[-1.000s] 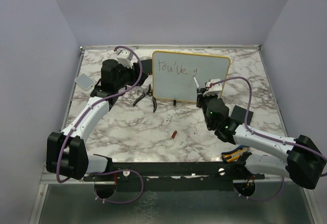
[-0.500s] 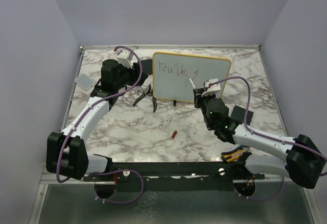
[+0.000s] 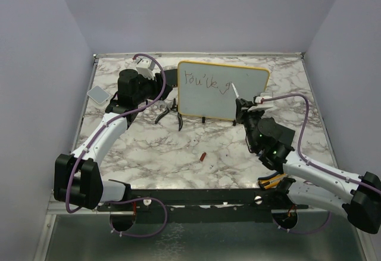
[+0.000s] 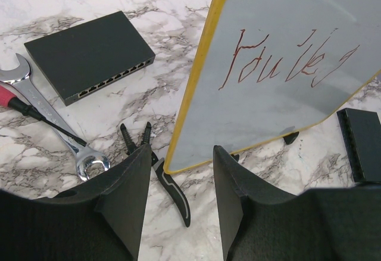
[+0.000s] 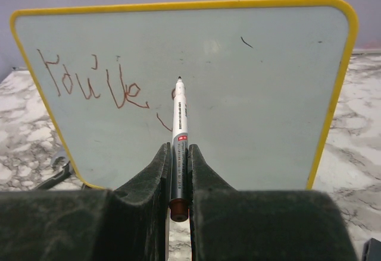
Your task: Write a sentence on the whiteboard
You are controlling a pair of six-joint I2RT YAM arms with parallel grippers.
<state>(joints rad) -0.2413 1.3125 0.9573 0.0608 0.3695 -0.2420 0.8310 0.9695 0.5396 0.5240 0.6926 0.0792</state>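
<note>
Pinching a marker [image 5: 180, 115], the right gripper [image 5: 178, 154] sets its tip at the whiteboard [image 5: 268, 94]; the left gripper [image 4: 180, 163] gapes empty.

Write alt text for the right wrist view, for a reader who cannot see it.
The right claw is shut on a slim silver marker pen, its tip aimed at an upright white rectangular board with a thin yellow frame. Red-brown handwriting reading roughly "You've" sits upper left on it.

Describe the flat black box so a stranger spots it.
Start at the yellow-framed whiteboard on the marble table. In the left wrist view, the black box lies flat left of it, above the wrench. Unlike its metal neighbours, it shows a row of ports.
</note>
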